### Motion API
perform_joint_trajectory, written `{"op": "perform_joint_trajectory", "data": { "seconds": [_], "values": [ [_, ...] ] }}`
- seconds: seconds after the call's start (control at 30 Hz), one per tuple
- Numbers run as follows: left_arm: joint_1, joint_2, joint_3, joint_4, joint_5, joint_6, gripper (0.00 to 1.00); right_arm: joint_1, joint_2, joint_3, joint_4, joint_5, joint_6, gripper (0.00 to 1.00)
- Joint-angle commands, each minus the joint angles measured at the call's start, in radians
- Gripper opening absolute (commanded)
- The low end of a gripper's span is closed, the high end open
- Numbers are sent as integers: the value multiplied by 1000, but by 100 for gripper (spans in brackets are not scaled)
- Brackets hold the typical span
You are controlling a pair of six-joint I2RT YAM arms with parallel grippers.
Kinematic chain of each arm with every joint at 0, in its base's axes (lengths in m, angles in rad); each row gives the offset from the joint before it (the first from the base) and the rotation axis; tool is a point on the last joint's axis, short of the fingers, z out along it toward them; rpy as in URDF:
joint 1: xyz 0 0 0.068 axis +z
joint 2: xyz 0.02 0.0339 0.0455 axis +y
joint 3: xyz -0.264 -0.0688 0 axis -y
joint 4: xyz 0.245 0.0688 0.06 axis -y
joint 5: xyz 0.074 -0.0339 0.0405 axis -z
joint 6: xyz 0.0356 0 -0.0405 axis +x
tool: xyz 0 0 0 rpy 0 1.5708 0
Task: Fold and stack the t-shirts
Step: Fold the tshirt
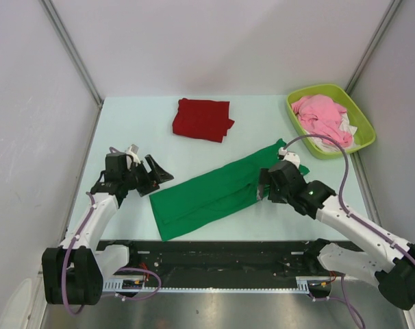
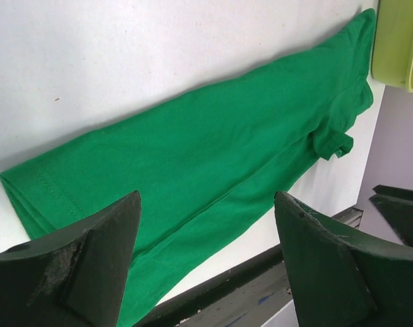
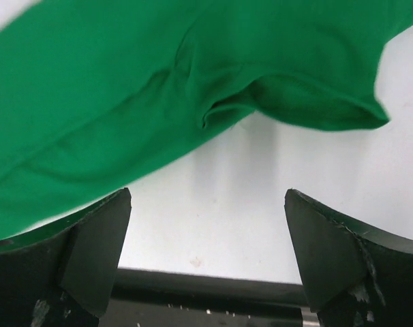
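**Item 1: green t-shirt** (image 1: 218,195)
- Position: flat on the table (image 1: 125,123), folded lengthwise into a long band that runs between the two grippers.
- Hem end: just ahead of the left jaws, reaching past the fingertip on their left.
- Sleeve end: just ahead of the right jaws, with a loose sleeve flap lying slightly to their right.
- Handling (a judgement): light, limp cotton with no stiffness and not fragile. It will probably sag from wherever it is lifted, and the stacked layers may slide apart.
- Best hold: pinch a corner or folded edge through every layer, one hold at each end, so the band comes up level.

**Item 2: dark red t-shirt** (image 1: 203,119)
- Position: already a compact folded square, well beyond both sets of jaws on the far part of the table.
- Likely role: the base of the stack.

**Item 3: left gripper** (image 2: 206,204)
- Jaws spread wide, holding nothing, with green cloth showing in the gap beyond them.

**Item 4: right gripper** (image 3: 208,197)
- Jaws fully spread and empty, with only bare table between the fingertips.

**Item 5: lime basin** (image 1: 361,116)
- Position: beyond and to the right of the right jaws.
- Contents: a pink garment (image 1: 320,113) (not part of the task).
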Motion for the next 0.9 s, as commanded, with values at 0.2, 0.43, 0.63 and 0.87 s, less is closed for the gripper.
{"op": "perform_joint_trajectory", "data": {
  "seconds": [0.2,0.43,0.63,0.87],
  "values": [
    [7,-20,20,-4,26,21,84,-133,246,35,327,90,-15,100],
    [7,-11,24,-4,21,35,85,-179,345,35,483,126,-25,100],
    [7,15,38,-2,17,43,85,-217,283,45,509,81,-57,100],
    [7,36,31,15,15,29,85,-235,444,49,495,-9,-47,100]
  ]
}}
